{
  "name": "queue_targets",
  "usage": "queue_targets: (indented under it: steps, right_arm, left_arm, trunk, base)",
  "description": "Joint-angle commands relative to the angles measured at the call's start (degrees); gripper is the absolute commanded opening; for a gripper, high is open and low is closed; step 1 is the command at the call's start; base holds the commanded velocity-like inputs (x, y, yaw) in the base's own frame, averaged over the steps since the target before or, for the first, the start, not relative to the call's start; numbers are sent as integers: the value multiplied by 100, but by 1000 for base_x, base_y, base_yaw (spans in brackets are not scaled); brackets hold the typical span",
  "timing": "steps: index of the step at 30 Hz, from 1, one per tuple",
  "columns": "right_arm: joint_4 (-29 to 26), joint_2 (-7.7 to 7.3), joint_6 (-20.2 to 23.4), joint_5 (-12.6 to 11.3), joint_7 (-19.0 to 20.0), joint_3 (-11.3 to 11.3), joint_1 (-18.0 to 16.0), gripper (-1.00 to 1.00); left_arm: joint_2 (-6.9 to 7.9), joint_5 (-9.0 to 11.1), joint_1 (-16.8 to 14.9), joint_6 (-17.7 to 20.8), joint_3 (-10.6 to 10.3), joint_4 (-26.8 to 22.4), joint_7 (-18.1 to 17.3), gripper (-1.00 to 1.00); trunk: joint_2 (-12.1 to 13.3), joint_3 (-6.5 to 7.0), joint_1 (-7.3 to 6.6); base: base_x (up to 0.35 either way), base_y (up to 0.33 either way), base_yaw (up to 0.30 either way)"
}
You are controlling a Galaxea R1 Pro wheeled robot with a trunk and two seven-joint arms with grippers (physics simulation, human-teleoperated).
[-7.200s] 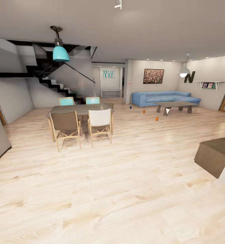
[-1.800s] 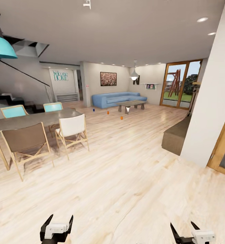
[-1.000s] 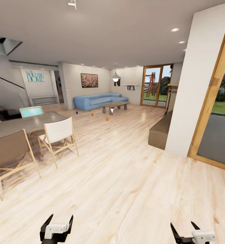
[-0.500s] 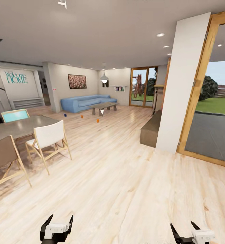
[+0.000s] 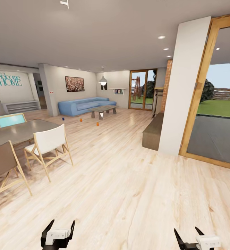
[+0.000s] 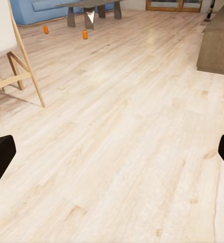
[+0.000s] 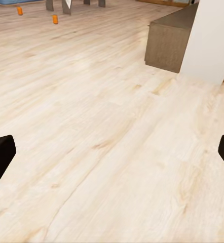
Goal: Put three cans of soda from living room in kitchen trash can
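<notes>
robot is in transit. two orange soda cans (image 5: pixel 81 120) and (image 5: pixel 97 123) stand on the wood floor (image 5: pixel 128 180) near the coffee table (image 5: pixel 101 110), in front of the blue sofa (image 5: pixel 81 105), well apart from the robot. a small blue object (image 5: pixel 63 118) stands nearby; its identity cannot be told. left gripper (image 5: pixel 58 232) and right gripper (image 5: pixel 194 236) are spread wide and hold nothing, held low and forward, probably ready for pickup.

The camera swings further right: the sofa (image 5: pixel 83 105) and orange cans (image 5: pixel 97 123) slide toward ten o'clock, glass door (image 5: pixel 215 100) widening.
</notes>
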Motion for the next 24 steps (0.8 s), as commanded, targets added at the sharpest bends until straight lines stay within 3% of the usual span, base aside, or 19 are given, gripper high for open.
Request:
queue_targets:
  steps: [1, 9, 24]
  right_arm:
    - [0, 0, -1, 1, 0, 1, 0, 100]
    - [0, 5, 6, 1, -36, 20, 0, 100]
    - [25, 9, 8, 9, -70, 46, 0, 100]
  left_arm:
    - [0, -2, 0, 0, 0, 0, 1, 100]
    - [2, -4, 1, 0, 0, 0, 2, 100]
    - [0, -5, -2, 0, 0, 1, 2, 100]
  trunk:
    - [0, 0, 0]
    - [0, 7, 0]
    - [0, 78, 0]
  base:
    - [0, 41, -3]
    - [0, 16, 55]
    - [0, 1, 205]
